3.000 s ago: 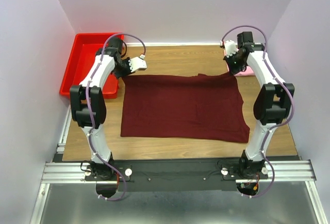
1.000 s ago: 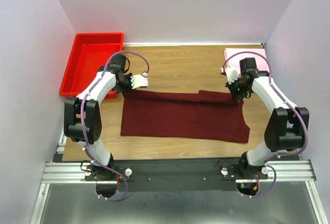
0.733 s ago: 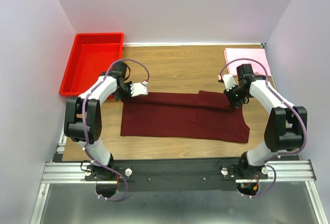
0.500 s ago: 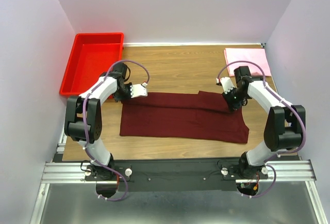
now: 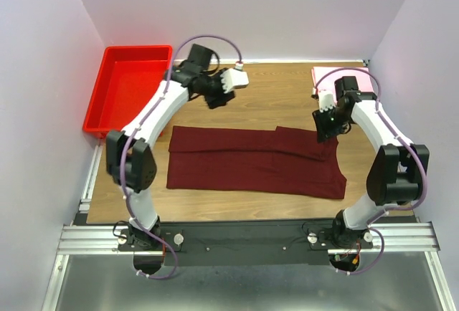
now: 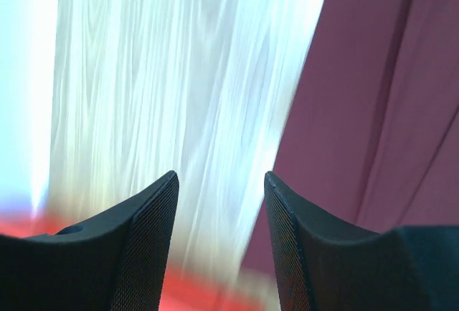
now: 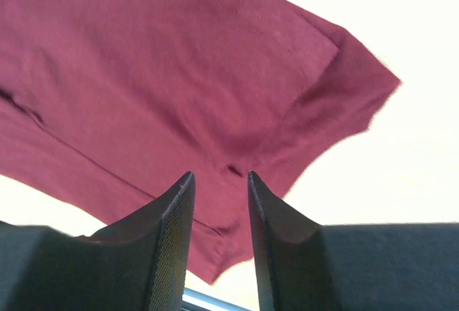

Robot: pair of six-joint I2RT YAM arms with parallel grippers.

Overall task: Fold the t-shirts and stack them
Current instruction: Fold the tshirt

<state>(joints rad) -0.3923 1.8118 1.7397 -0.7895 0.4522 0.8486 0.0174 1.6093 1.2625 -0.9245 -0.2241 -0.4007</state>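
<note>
Status, all referenced to the maroon t-shirt (image 5: 254,162). It lies flat on the counter (image 5: 280,89), folded lengthwise, so you get one long band running left to right. A fold line shows along it. The right end is uneven, with a sleeve poking out past the fold.

Your left hand (image 5: 215,98) is up over bare counter beyond the shirt's far edge, clear of the cloth. The left wrist view is blurred. It still shows the hand's fingers (image 6: 154,239) well apart, with only wood grain between them and the shirt off to one side. It holds nothing. There's a blurred red strip at the bottom of that view; you can't tell what it is.

Your right hand (image 5: 324,129) is over the shirt's far-right corner. In the right wrist view the fingers (image 7: 172,239) are parted by a narrow gap with nothing pinched. The cloth sits below the tips, not between them, with the sleeve and a hem seam visible. So both hands are open and empty, the right one less wide than the left.

The pink t-shirt (image 5: 362,72) lies flat on the counter beyond the maroon shirt's far-right corner, well apart from it and partly hidden behind the right arm. It reads as a squared-off patch.

The red bin (image 5: 97,103) sits beyond the maroon shirt's far-left corner, apart from it.

The two shirts are not stacked.
</note>
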